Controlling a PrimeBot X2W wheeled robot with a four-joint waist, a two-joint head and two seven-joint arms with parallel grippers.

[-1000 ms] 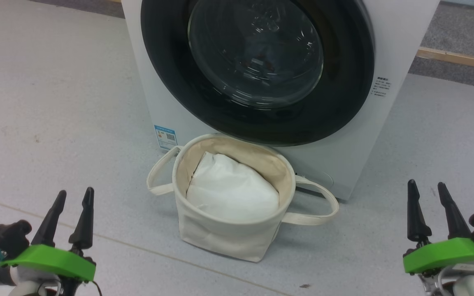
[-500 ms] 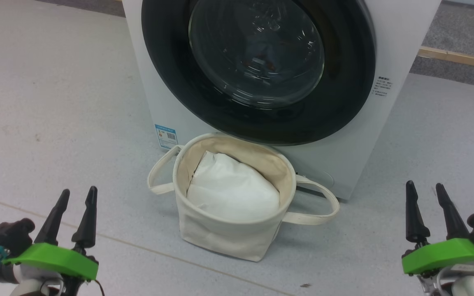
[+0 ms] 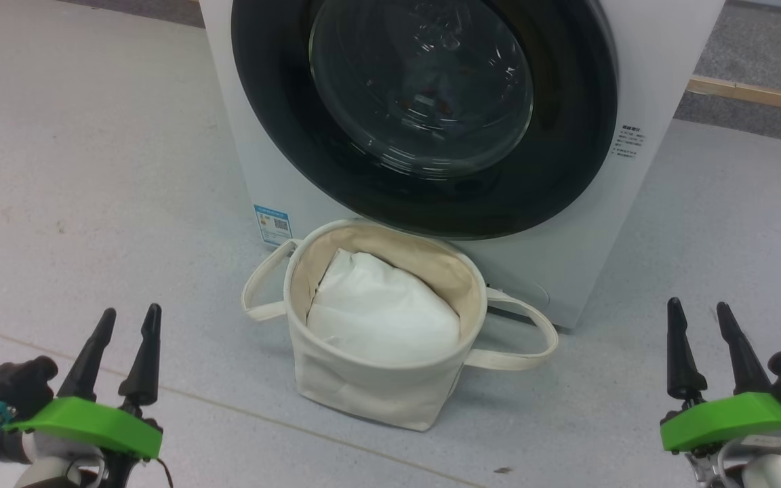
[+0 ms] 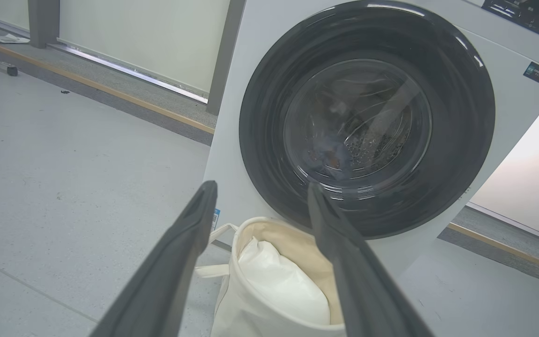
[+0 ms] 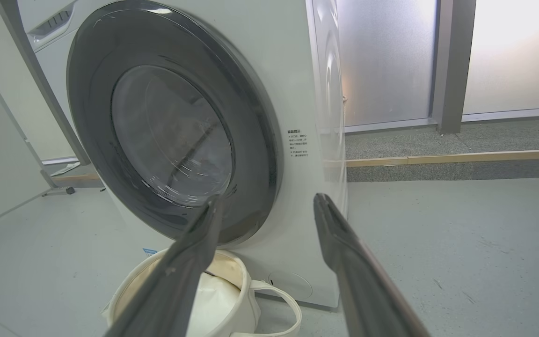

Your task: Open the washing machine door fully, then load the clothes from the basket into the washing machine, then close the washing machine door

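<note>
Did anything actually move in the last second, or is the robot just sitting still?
Barely. Both grippers drifted slightly toward the middle of the head view: the left gripper to its right, the right gripper to its left. Both stayed open and empty; nothing was grasped or released. The basket and the shut washing machine door stayed put.

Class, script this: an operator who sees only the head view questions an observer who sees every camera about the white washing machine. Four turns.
Operator: What sits above the large round black-rimmed glass door?
Observer: In the left wrist view, a dark glossy control panel sits at the top of the white front-loading washing machine.
Operator: What stands behind the machine?
Observer: The right wrist view shows tall frosted glass wall panels there.
</note>
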